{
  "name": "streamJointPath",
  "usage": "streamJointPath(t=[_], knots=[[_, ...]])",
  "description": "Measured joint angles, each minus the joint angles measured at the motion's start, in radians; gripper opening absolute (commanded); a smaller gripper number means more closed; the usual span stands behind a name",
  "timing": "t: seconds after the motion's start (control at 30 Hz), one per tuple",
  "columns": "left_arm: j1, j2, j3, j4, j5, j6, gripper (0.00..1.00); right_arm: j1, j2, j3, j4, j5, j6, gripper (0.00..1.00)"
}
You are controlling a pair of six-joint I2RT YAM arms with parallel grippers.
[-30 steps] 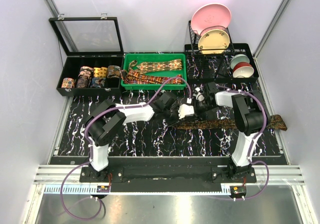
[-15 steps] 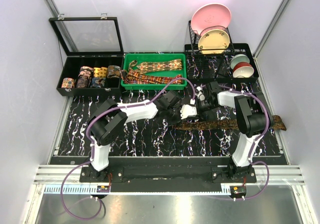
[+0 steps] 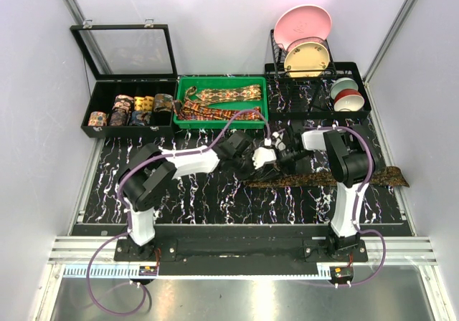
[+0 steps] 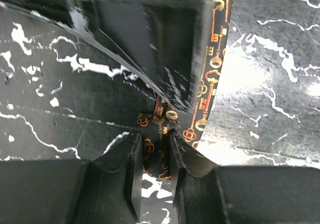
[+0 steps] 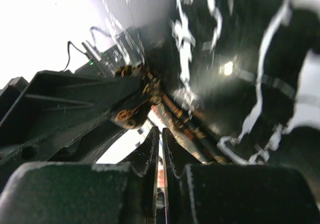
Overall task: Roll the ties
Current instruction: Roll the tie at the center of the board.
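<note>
We see one long dark tie (image 3: 330, 178) with little gold and orange keys on it. It lies flat on the black worktop (image 3: 179, 192), and it runs from the middle out to the right edge. Its middle end is lifted up, and the left gripper (image 4: 154, 151) is closed on that end, with the cloth squeezed between its two fingers. The right gripper (image 5: 160, 149) is just beside it, over the middle of the worktop. Its fingers are pressed almost together with only a thin crack between them. That view is blurry, so we cannot tell if any cloth is caught in there. At the far edge, in the middle, a green tray (image 3: 221, 125) holds some loose ties (image 3: 222, 94). In the far left corner, a black box (image 3: 92, 99) with its lid up holds a row of rolled ties (image 3: 133, 109).
</note>
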Motion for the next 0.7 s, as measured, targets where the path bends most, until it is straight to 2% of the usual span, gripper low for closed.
streamJointPath(t=[0.27, 0.4, 0.57, 0.63, 0.7], knots=[[0.028, -0.098, -0.151, 0.103, 0.048, -0.037, 0.25, 0.004, 0.028, 0.040, 0.000, 0.043, -0.028, 0.09], [0.039, -0.124, -0.187, 0.126, 0.068, -0.050, 0.21, 0.004, 0.032, 0.053, -0.016, 0.049, -0.042, 0.21], [0.040, -0.119, -0.187, 0.138, 0.069, -0.063, 0.18, 0.003, -0.011, 0.051, -0.054, 0.023, -0.047, 0.19], [0.040, -0.115, -0.187, 0.142, 0.069, -0.072, 0.18, 0.005, -0.054, 0.046, -0.060, 0.005, -0.045, 0.15], [0.041, -0.110, -0.187, 0.155, 0.068, -0.083, 0.18, 0.009, -0.100, 0.035, -0.060, -0.007, -0.041, 0.14]])
